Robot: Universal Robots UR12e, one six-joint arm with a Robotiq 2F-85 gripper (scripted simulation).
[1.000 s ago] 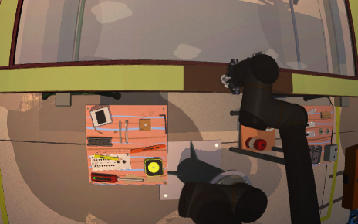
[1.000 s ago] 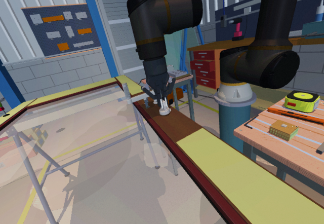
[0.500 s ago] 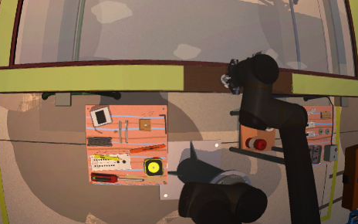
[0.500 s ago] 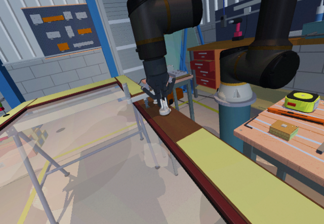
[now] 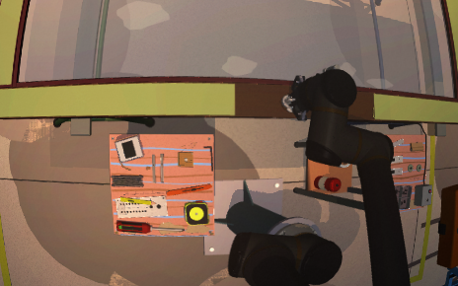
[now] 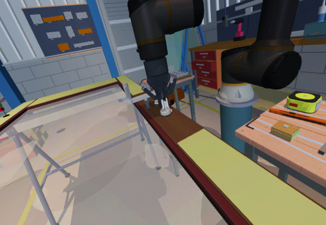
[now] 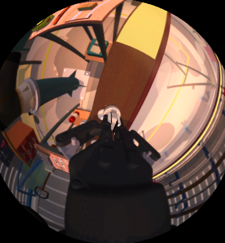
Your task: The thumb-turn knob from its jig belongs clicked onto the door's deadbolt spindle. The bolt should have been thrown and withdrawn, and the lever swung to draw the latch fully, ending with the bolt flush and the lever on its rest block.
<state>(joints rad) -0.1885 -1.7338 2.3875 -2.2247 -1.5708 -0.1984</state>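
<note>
My gripper (image 6: pixel 164 104) (image 7: pixel 112 120) points down at the brown lock panel (image 6: pixel 173 122) of the door lying flat, its fingers closed on the upright tab of the white thumb-turn knob (image 6: pixel 166 110) (image 7: pixel 111 113). The knob's round base sits on the brown panel. In the side camera the arm's wrist hides most of the gripper (image 5: pixel 290 101) at the door's edge. The lever and the bolt are hidden behind the gripper.
The dark red door rim (image 6: pixel 168 141) runs beside the knob, with the glass pane (image 6: pixel 79 128) beyond it. The robot's pedestal (image 6: pixel 235 107) stands close on the other side. A tool table (image 6: pixel 289 130) carries a yellow tape measure (image 6: pixel 304 100) and a small block (image 6: pixel 285 130).
</note>
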